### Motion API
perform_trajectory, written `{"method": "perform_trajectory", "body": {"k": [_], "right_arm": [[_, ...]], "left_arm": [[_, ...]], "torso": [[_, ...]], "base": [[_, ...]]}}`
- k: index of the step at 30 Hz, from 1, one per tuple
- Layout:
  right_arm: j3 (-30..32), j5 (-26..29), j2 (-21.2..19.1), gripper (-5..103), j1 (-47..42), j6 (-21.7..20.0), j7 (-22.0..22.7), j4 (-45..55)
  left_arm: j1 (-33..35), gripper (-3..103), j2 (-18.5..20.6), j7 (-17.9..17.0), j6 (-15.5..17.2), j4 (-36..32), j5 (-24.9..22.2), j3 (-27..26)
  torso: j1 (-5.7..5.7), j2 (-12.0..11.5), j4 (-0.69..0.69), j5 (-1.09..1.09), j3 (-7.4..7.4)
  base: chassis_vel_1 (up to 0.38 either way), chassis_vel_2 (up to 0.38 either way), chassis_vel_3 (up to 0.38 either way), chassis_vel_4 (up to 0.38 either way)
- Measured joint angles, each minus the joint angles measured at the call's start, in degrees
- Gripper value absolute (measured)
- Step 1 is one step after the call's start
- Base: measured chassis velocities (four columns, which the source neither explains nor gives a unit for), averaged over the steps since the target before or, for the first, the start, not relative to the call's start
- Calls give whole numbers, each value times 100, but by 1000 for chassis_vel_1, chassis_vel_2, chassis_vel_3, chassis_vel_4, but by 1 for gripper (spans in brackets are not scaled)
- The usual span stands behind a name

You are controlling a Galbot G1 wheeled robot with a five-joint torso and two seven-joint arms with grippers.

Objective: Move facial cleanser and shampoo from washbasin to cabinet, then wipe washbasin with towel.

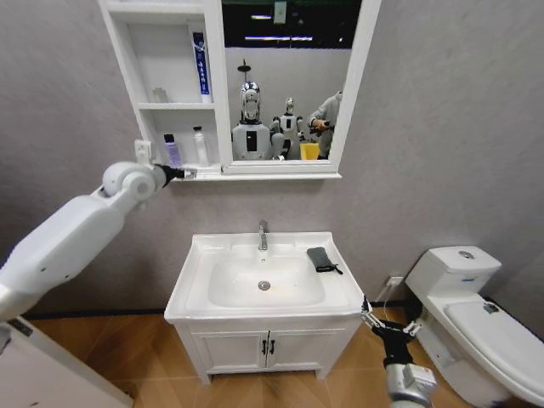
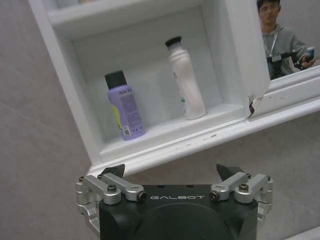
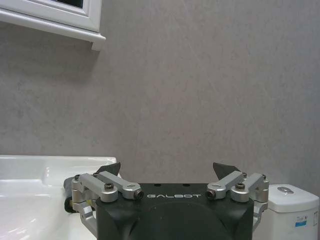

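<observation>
White fittings showing against a mottled grey wall (image 1: 442, 102)

The white cabinet (image 2: 150, 150) is holding a lilac bottle (image 2: 124, 107) with a black cap and a white bottle (image 2: 185, 80) with a black cap; beneath it, a dark grey-green towel (image 1: 320, 258) is lying on the white washbasin (image 1: 204, 255).

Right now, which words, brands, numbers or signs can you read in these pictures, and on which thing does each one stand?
"GALBOT" stands on the black body of the left gripper.
"GALBOT" stands on the black body of the right gripper.
The purple bottle on the cabinet has label print too small to read.
The white bottle has green print, also unreadable.
The blue tube has white lettering too small to read.
The toilet has a blue sticker, unreadable.
</observation>
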Motion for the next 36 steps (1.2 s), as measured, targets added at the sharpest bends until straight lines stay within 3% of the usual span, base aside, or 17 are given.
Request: {"method": "perform_trajectory", "body": {"k": [2,3,4,6,7,9,13,14,17,20,21,22,24,25,26,32,36], "right_arm": [[49,-6,0,100,-40,0,20,24],[49,-6,0,100,-40,0,20,24],[216,-57,90,100,-169,80,20,64],[344,-93,192,100,-261,135,8,97],[446,-120,240,100,-309,143,-2,131],[459,-128,233,100,-298,118,5,140],[456,35,121,100,-262,-366,27,237],[456,35,121,100,-262,-366,27,237],[433,58,60,100,-284,-444,-33,251],[367,37,-2,100,-269,-525,-97,252],[367,37,-2,100,-269,-525,-97,252],[314,24,-10,100,-284,-616,-130,309],[265,-20,-16,100,-314,-648,-140,367],[70,-261,21,100,-656,-703,-212,704],[44,-273,42,100,-828,-771,-296,861],[-1,-286,69,100,-1088,-742,-636,1174],[44,-64,102,100,-1097,-787,-684,1362]], "left_arm": [[1192,100,301,220,-364,-442,392,-744],[1192,100,301,220,-364,-442,392,-744],[1933,100,316,311,-618,-597,630,-999],[2295,100,253,359,-704,-645,738,-1067],[2942,100,146,396,-825,-790,868,-1494],[3316,100,89,394,-900,-867,935,-1816],[5816,100,-617,386,-1125,-1268,1366,-3890],[5816,100,-617,386,-1125,-1268,1366,-3890],[6842,100,-1082,407,-1168,-1490,1509,-4795],[7635,100,-1819,432,-1206,-1836,1671,-5521],[7635,100,-1819,432,-1206,-1836,1671,-5521],[7905,100,-2235,432,-1207,-2028,1697,-5743],[8059,100,-2505,417,-1200,-2170,1744,-5877],[8653,100,-3470,355,-1153,-2862,1971,-6101],[8834,100,-3689,390,-1167,-3031,2117,-6056],[9163,100,-4129,762,-1383,-3388,2960,-5738],[9161,100,-4146,798,-1398,-3516,3105,-5570]], "torso": [[-2,1,6,2,-1],[-2,1,6,2,-1],[-2,1,7,-4,-1],[-2,1,4,-4,-1],[-1,1,-11,-10,0],[0,1,-12,-3,0],[0,0,1,-1,1],[0,0,1,-1,1],[0,0,1,-3,0],[-1,0,2,-1,0],[-1,0,2,-1,0],[-1,0,3,-2,0],[0,0,-1,0,0],[0,0,1,1,0],[0,0,1,-2,0],[-1,0,0,0,0],[0,0,-1,-1,1]], "base": [[0,0,0,0],[0,0,0,0],[0,0,0,0],[0,0,0,0],[15,-52,-33,-24],[-45,-52,-33,-56],[-7,-6,-13,-2],[0,0,0,0],[0,0,0,0],[0,0,0,0],[0,0,0,0],[0,0,0,0],[0,0,0,0],[0,0,0,0],[0,0,0,0],[0,0,0,0],[0,0,0,0]]}}
